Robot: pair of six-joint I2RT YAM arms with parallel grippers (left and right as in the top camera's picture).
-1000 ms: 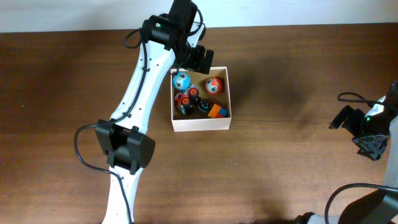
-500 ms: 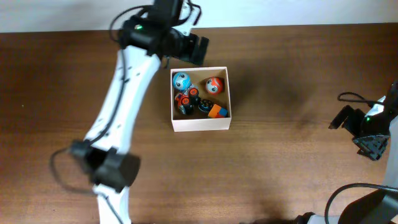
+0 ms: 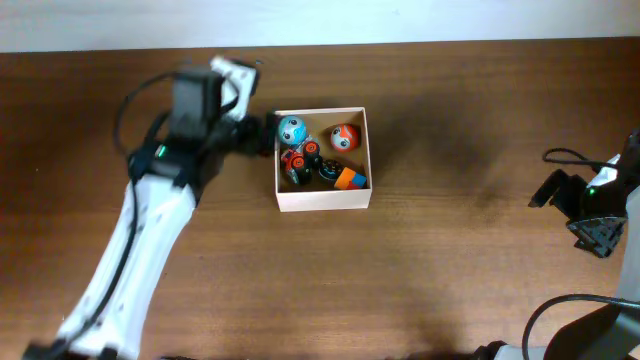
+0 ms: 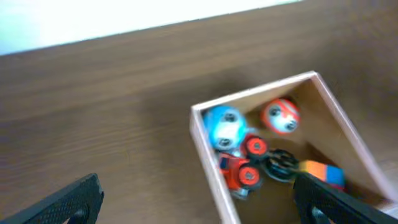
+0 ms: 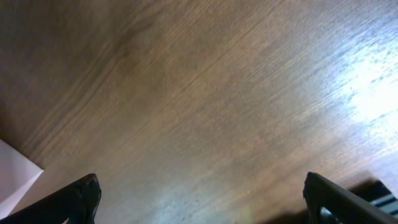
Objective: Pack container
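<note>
The container (image 3: 322, 197), a square shallow cardboard box with white walls and a tan inside, sits at the table's middle back. It holds a blue ball toy (image 3: 291, 129), an orange ball toy (image 3: 344, 136), a red wheeled toy (image 3: 297, 160), a dark ring-shaped toy (image 3: 328, 171) and an orange-and-blue block (image 3: 349, 179). The left wrist view shows the container (image 4: 205, 162) and the same toys. My left gripper (image 3: 252, 134) is open and empty just left of the box; its fingers (image 4: 202, 202) are well above the table. My right gripper (image 3: 592, 232) is open and empty at the far right, over bare table (image 5: 199, 199).
The brown wooden table (image 3: 450, 270) has its back edge against a white wall (image 3: 450, 20). A white corner (image 5: 15, 174) shows at the lower left of the right wrist view. Cables (image 3: 565, 156) lie by the right arm.
My left arm has swung away from above the box's back-left corner to the left and front, and a little higher. The toys and the right arm have not moved.
</note>
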